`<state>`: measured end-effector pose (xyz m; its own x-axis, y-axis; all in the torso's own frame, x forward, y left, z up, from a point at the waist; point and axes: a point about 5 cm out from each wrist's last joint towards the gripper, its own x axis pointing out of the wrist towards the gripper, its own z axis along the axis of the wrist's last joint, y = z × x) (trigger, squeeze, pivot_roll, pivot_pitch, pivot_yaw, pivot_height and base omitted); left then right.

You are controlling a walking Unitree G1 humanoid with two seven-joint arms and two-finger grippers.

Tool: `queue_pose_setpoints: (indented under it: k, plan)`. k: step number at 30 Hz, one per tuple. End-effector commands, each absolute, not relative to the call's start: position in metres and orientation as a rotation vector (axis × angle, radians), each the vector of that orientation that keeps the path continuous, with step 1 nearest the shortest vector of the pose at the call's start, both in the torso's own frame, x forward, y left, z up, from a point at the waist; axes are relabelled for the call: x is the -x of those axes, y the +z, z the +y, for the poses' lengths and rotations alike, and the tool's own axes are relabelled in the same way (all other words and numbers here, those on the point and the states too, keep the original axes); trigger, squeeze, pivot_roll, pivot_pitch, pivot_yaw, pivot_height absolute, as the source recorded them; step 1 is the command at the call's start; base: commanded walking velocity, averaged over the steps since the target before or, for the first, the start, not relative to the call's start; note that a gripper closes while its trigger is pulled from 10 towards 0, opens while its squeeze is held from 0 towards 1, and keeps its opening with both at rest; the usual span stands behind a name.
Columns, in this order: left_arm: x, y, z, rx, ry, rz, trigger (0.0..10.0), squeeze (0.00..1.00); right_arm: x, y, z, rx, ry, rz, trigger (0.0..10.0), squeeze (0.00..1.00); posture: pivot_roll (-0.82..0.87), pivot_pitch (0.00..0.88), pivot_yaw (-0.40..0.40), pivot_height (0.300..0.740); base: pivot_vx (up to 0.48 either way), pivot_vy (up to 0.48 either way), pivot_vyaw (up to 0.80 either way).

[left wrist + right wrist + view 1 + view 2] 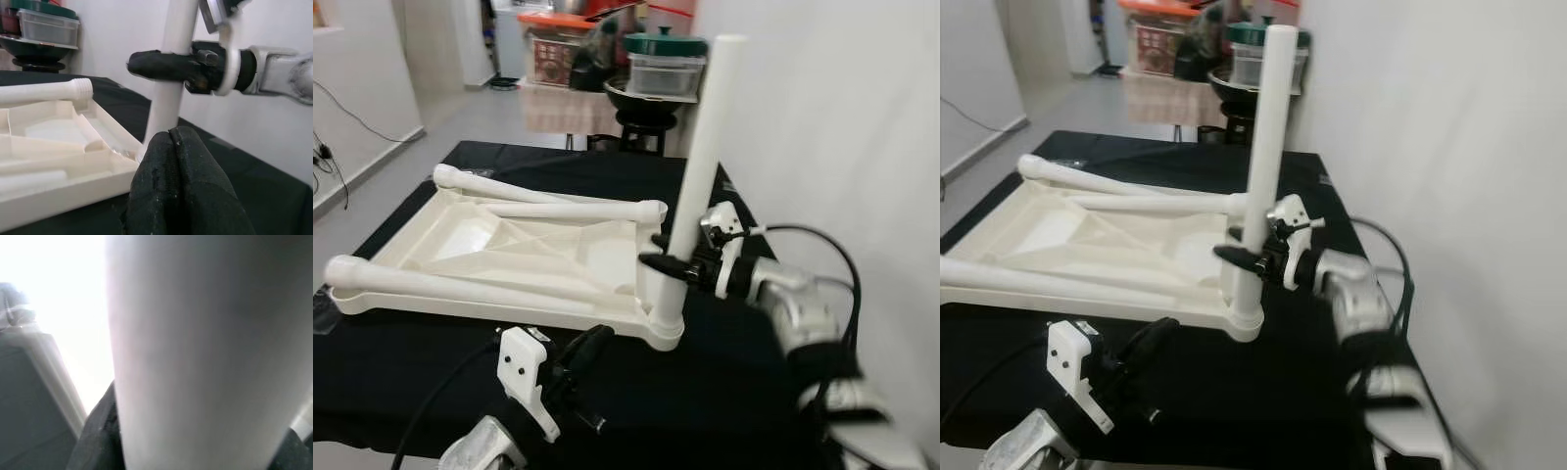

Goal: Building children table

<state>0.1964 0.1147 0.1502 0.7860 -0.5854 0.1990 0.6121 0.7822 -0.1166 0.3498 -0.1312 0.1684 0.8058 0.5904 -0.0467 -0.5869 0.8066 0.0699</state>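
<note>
While seating it in the corner socket of the upturned tabletop (509, 245) on the black surface (734, 372), right hand (668, 262) clamps the upright leg (700, 176) | left wrist view: left hand (178, 161) pinched shut, empty, beside leg base | right wrist view: leg close between fingers.

Your white tabletop (509, 250) lies underside-up on black cloth — one leg (703, 166) upright in its near-right corner, 3 legs (558, 209) lying loose on it.

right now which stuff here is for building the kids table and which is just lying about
For the job:
upturned white tabletop
upright leg, right gripper shut on it
three loose legs

Lying about:
lidded container
black stool
wall cable
</note>
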Motion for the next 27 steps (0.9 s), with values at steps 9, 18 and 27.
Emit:
queue_pose_setpoints:
  k: [9,18,27]
  plan:
    - [-0.196,0.149,0.115,0.179,-0.656,-0.153,10.0,0.00,-0.317,0.134,-0.118,0.085,0.342,0.234,5.7,0.00,0.04,0.000,-0.130,0.740,0.000,0.000,0.00]
    - [-0.198,0.150,0.114,0.177,-0.650,-0.159,10.0,0.00,-0.331,0.152,-0.110,0.007,0.634,0.128,10.0,1.00,0.04,0.000,-0.127,0.740,0.000,0.000,0.00]
    - [-0.201,0.150,0.113,0.174,-0.650,-0.159,10.0,0.00,-0.338,0.181,-0.139,0.123,1.110,0.075,10.0,0.00,0.07,0.000,-0.119,0.740,0.000,0.000,0.00]
